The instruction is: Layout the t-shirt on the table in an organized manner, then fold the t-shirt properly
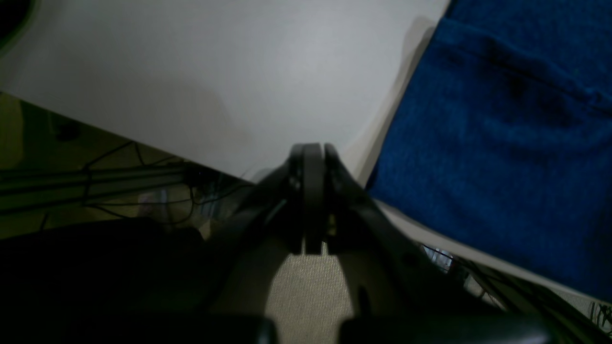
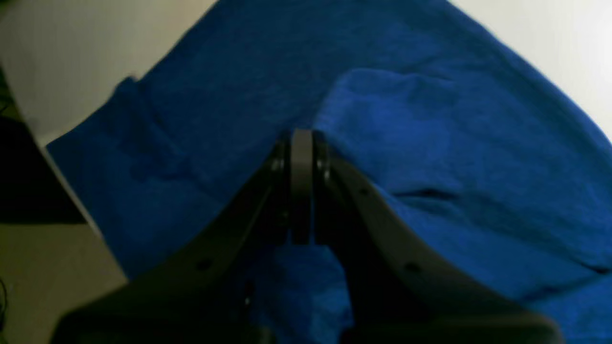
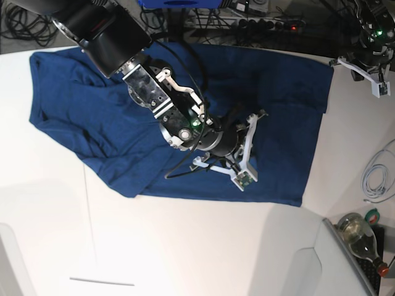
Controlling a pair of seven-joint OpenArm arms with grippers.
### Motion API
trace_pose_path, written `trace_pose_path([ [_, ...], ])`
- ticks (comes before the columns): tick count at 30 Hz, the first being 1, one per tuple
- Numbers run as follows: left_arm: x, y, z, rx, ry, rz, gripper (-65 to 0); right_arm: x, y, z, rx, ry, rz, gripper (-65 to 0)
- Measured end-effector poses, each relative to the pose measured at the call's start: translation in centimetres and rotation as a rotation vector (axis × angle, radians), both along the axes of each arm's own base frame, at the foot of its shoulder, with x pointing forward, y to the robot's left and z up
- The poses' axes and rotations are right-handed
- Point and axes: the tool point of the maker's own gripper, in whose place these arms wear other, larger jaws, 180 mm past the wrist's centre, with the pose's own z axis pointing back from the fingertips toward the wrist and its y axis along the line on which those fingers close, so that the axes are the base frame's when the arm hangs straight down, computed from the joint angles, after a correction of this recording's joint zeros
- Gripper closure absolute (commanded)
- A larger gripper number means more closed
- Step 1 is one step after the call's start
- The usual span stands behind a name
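One t-shirt (image 3: 123, 123) is seen spread across the far half of one white table (image 3: 185, 246). It is soft, matte, deep blue cloth, rumpled into low ridges on the side nearest the base view's left, smoother toward its right, where its straight edge (image 3: 311, 142) runs down the table. One thin seam line (image 3: 86, 203) is marked across the smooth, pale tabletop, and a curved edge is visible at the near corners.

Two arms are counted. The right arm (image 3: 154, 92), a bulky black and metal limb, is reached out over the middle of the shirt. Its right gripper (image 2: 301, 143) is shown by its wrist camera with the two dark curved fingers (image 2: 363, 200) pressed flat together, clenched. A raised fold of blue cloth (image 2: 392, 110) sits just beyond and beside the tips; whether any fabric is pinched between them cannot be told.

The left gripper (image 1: 313, 153) is likewise clenched, its black fingers (image 1: 354, 191) closed with nothing between them. It is held above the table's edge, beside the shirt's border (image 1: 478, 143), over bare white surface.

One bottle (image 3: 361, 237) and one coiled white cable (image 3: 376, 179) are noted at the table's near corner.
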Motion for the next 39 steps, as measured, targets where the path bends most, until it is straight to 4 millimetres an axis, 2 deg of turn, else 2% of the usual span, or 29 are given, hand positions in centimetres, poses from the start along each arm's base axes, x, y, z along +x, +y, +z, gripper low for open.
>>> trace_pose_path([
  [2, 0.0, 0.0, 0.0, 0.0, 0.0, 0.0, 0.0, 0.0, 0.1, 0.0, 0.002, 0.001, 0.0, -4.4],
  [3, 0.0, 0.0, 0.0, 0.0, 0.0, 0.0, 0.0, 0.0, 0.0, 0.1, 0.001, -0.001, 0.001, -8.9],
  [5, 0.0, 0.0, 0.0, -0.001, -0.002, 0.001, 0.0, -0.2, -0.1, 0.5, -0.016, 0.001, 0.01, -22.5],
  [7, 0.1, -0.2, -0.1, -0.005, -0.003, 0.002, 0.0, -0.2, -0.5, 2.7, 0.0, -0.02, 0.01, -31.4],
  [9, 0.4, -0.8, -0.1, -0.01, -0.006, -0.014, 0.0, 1.4, -3.0, 6.4, 0.076, -0.082, -0.059, -30.9],
  [10, 0.8, -1.4, -0.1, -0.009, -0.001, -0.035, 0.0, 2.8, -5.8, 7.8, 0.081, -0.115, -0.13, -29.6],
  [11, 1.3, -2.2, -0.2, -0.016, -0.004, -0.058, 0.0, 4.1, -9.2, 8.4, 0.052, -0.128, -0.212, -29.3],
  [13, 2.5, -4.5, -0.6, -0.055, -0.033, -0.093, 0.0, 5.3, -17.4, 6.5, -0.073, -0.079, -0.408, -28.8],
  [15, 3.1, -7.0, -1.3, -0.114, -0.047, -0.116, 0.0, 3.4, -23.8, 2.9, -0.228, -0.005, -0.493, -28.8],
  [16, 3.3, -7.6, -1.7, -0.13, -0.045, -0.113, 0.0, 2.0, -25.9, 1.3, -0.3, 0.011, -0.496, -29.1],
  [19, 3.8, -7.5, -2.7, -0.147, -0.038, -0.087, 0.0, -0.8, -29.4, -1.1, -0.423, 0.041, -0.475, -29.0],
  [22, 4.1, -7.0, -4.1, -0.169, -0.021, -0.059, 0.0, -1.3, -32.1, -2.2, -0.464, 0.049, -0.498, -28.7],
  [25, 3.9, -7.1, -5.6, -0.196, -0.001, -0.041, 0.0, -2.2, -36.0, -4.1, -0.528, 0.086, -0.569, -28.7],
  [26, 4.1, -7.0, -5.8, -0.197, -0.019, -0.046, 0.0, -2.6, -36.7, -4.6, -0.534, 0.101, -0.581, -28.7],
  [31, 3.8, -6.1, -6.5, -0.19, -0.052, -0.02, 0.0, -3.2, -37.0, -7.4, -0.515, 0.173, -0.53, -28.5],
  [36, 3.6, -5.4, -6.7, -0.194, -0.053, -0.026, 0.0, -2.8, -38.7, -8.3, -0.537, 0.174, -0.557, -28.4],
  [37, 3.6, -5.2, -6.8, -0.195, -0.052, -0.024, 0.0, -2.6, -38.7, -8.5, -0.533, 0.18, -0.56, -27.5],
  [39, 3.5, -5.0, -7.0, -0.197, -0.054, -0.018, 0.0, -2.4, -38.8, -8.9, -0.527, 0.19, -0.564, -20.4],
])
